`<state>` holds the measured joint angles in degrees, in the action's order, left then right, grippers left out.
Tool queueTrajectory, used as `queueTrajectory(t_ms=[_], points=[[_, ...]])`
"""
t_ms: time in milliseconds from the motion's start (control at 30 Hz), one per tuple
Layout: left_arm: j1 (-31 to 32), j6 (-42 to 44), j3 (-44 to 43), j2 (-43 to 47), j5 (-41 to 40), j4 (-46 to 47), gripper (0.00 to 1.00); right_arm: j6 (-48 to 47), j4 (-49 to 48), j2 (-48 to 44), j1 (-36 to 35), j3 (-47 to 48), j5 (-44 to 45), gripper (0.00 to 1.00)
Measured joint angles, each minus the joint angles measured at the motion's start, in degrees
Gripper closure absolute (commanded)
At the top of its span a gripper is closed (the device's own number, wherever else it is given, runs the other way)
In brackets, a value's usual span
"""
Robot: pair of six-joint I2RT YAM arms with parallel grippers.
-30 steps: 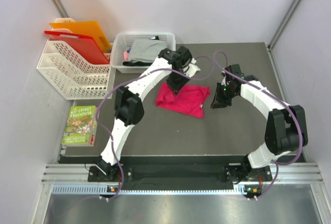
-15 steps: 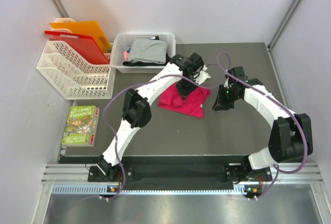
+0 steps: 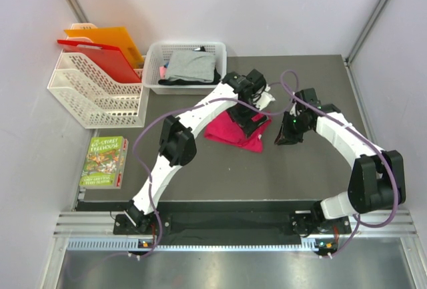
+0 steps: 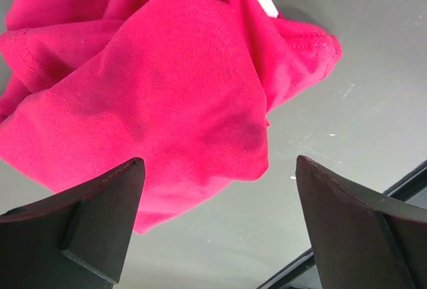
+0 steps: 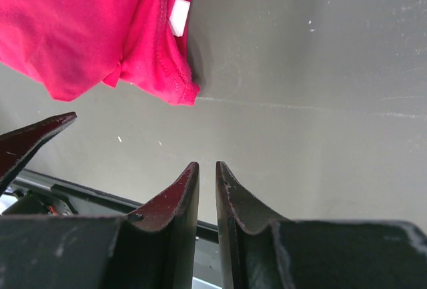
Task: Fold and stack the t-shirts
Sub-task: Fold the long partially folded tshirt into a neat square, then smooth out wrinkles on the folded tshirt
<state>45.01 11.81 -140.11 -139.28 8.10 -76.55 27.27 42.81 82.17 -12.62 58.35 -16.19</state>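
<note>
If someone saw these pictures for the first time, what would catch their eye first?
The crumpled pink-red t-shirt in the middle of the dark table, with the left gripper poised over it, fingers spread wide. After that, the orange and red folders in the white rack at far left, next to a basket holding a grey t-shirt.

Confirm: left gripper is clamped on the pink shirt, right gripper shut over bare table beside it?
Not quite. The left gripper is open, not clamped: the left wrist view shows its fingers spread wide over the pink shirt, gripping nothing. The rest holds: the right gripper is shut over bare table beside it.
</note>
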Motion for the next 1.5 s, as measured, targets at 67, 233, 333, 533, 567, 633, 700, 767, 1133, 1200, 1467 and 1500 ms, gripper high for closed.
queueTrajectory(t_ms=[67, 233, 333, 533, 567, 633, 700, 767, 1133, 1200, 1467, 1500], points=[[0.0, -0.3, 0.0, 0.0, 0.0, 0.4, 0.01, 0.1, -0.1, -0.1, 0.0, -0.4, 0.0, 0.82], [-3.2, -2.9, 0.2, 1.9, 2.1, 2.8, 0.01, 0.5, -0.6, 0.2, 0.0, -0.5, -1.2, 0.8], [-10.4, -4.2, 2.4, 5.9, 3.3, 4.8, 0.01, 1.0, -0.8, 3.5, -1.0, 1.9, -2.9, 0.8], [-35.1, -5.8, 10.6, 14.1, 3.9, 7.9, 0.01, 1.9, -1.0, 21.1, -9.0, 21.7, -6.6, 0.8], [-38.6, -5.8, 12.7, 15.2, 3.7, 8.1, 0.01, 2.5, -1.2, 24.3, -10.6, 26.0, -7.9, 0.8], [-42.7, -5.8, 17.5, 17.4, 2.7, 7.7, 0.01, 3.5, -2.2, 30.3, -13.3, 34.2, -10.9, 0.8], [-43.1, -5.7, 22.7, 19.7, 2.4, 8.0, 0.01, 5.0, -3.5, 35.1, -15.1, 40.5, -13.9, 0.81], [-41.4, -5.5, 27.9, 22.0, 2.6, 7.9, 0.01, 6.6, -4.7, 38.6, -16.3, 44.6, -16.8, 0.82], [-38.1, -3.8, 34.3, 25.4, 5.0, 7.8, 0.01, 6.1, -2.2, 41.4, -15.5, 33.5, -17.6, 0.76], [-38.3, -3.8, 34.3, 25.3, 5.1, 7.6, 0.01, 5.0, -1.1, 41.4, -15.3, 32.3, -17.5, 0.76], [-38.3, -3.8, 34.3, 23.5, 5.1, 7.5, 0.01, 2.6, 0.3, 40.9, -14.0, 30.5, -17.2, 0.73], [-38.3, -3.8, 34.3, 23.4, 5.0, 7.5, 0.01, 2.2, 1.3, 40.6, -13.8, 30.9, -16.5, 0.72]])
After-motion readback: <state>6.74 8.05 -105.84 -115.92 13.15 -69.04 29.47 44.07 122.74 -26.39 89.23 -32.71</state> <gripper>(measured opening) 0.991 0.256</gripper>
